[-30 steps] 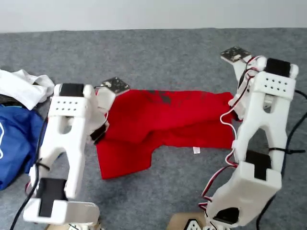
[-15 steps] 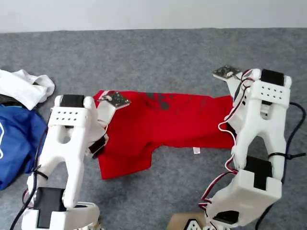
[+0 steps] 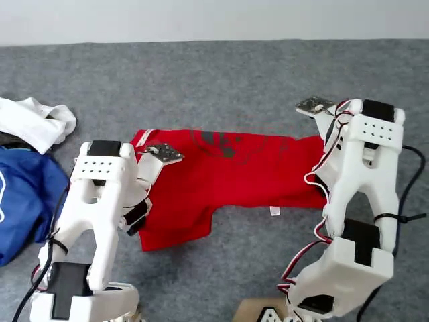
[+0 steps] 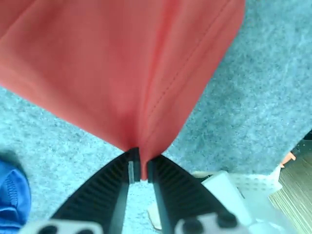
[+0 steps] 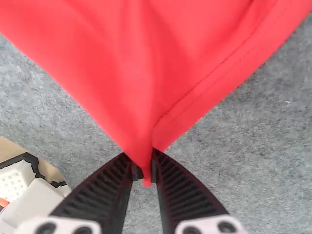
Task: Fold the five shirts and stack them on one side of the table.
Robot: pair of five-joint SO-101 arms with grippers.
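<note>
**High view.** The red shirt point(image 3: 228, 174) lies spread on the grey table point(image 3: 234, 74) between the left arm point(image 3: 100, 201) and the right arm point(image 3: 362, 168), with one arm over each end of the cloth. The arms' own bodies cover the fingertips here, so the grip cannot be read from above. A dark print point(image 3: 221, 142) shows on the part of the shirt farther from the arm bases. A small white tag point(image 3: 274, 210) sits just at the nearer edge. A blue shirt point(image 3: 20, 194) and a white shirt point(image 3: 37, 121) lie heaped on the outer side of the left arm, apart from the red shirt.

**Left wrist view.** The left gripper point(image 4: 140, 170) is closed to a narrow slit. A pinched fold of the red shirt is caught between its ribbed black fingers point(image 4: 109, 190). The cloth fans out from the fingertips, away from the gripper. A corner of the blue shirt shows close beside the gripper.

**Right wrist view.** The right gripper point(image 5: 143, 173) is likewise almost closed on a pinch of the red shirt, and a tip of cloth pokes through between the fingers. A stitched hem point(image 5: 219, 80) runs away from the fingertips, and the shirt spreads beyond them over the table.
</note>
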